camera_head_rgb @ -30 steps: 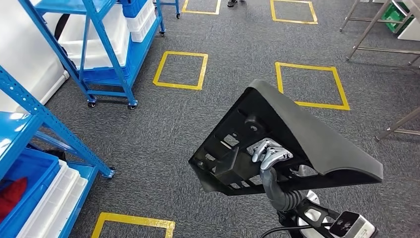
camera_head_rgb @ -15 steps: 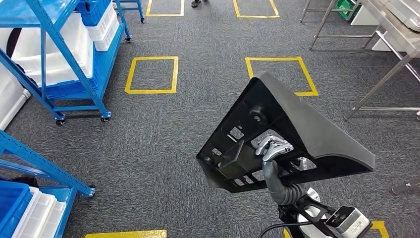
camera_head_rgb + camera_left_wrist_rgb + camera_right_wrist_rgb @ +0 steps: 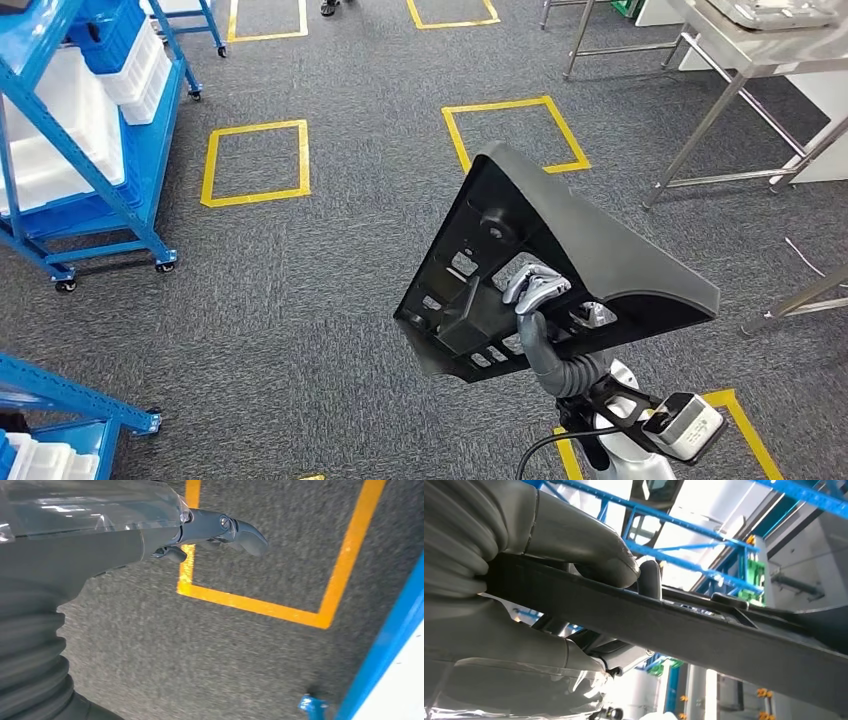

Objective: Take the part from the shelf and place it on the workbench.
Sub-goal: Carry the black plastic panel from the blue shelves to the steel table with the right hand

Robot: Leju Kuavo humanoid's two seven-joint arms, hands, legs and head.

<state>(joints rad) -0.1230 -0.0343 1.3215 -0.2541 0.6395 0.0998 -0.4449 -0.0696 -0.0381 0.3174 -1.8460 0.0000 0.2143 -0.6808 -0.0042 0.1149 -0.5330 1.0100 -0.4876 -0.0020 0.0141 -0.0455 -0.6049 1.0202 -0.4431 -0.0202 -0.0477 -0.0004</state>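
**Carrying part toward surface**

Head view: right robot hand (image 3: 537,287) clamped on black part (image 3: 560,270), held above carpet; steel surface (image 3: 760,45) swung nearer since earlier, shelf (image 3: 60,150) receding. Left wrist view: left robot hand (image 3: 220,530) apart, empty.

Right arm: raised in front of the body, forearm upright, ribbed grey wrist cover showing below the hand. Right hand (image 3: 538,288): silver fingers (image 3: 545,279) curled through an opening in the black part (image 3: 610,262), gripping it and holding it up off the floor; in the right wrist view the thick grey thumb (image 3: 596,550) presses on the part's rim. Left hand (image 3: 210,530): hanging low over the carpet, dark fingers (image 3: 245,529) extended, holding nothing.
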